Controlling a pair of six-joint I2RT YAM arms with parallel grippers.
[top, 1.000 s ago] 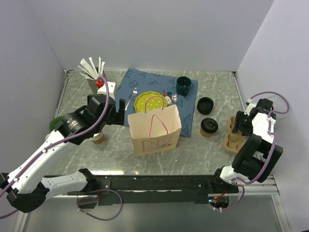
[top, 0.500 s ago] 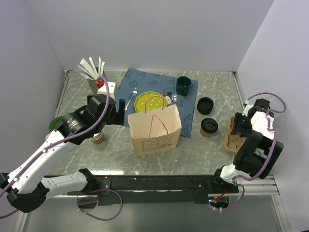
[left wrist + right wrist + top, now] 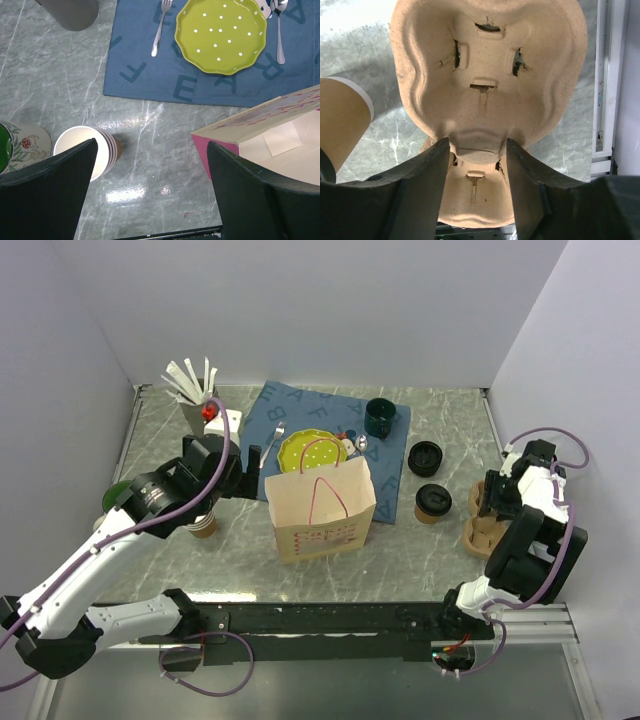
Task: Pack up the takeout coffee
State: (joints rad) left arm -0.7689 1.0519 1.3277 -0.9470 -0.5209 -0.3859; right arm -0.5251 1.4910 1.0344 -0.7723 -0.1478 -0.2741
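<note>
Astride the cup carrier (image 3: 485,75), the right tool (image 3: 477,144) stands half open.

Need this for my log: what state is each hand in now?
Left hand: open, empty.
Right hand: astride the beige moulded-pulp cup carrier; grip cannot be told.

The takeout coffee (image 3: 433,502) is a small tan-brown paper cup capped with a round black plastic lid. It stands upright on the marble table (image 3: 400,560), right of the paper bag (image 3: 320,502). It sits just off the blue cloth's (image 3: 300,410) right edge, near the pulp cup carrier (image 3: 485,525).
</note>
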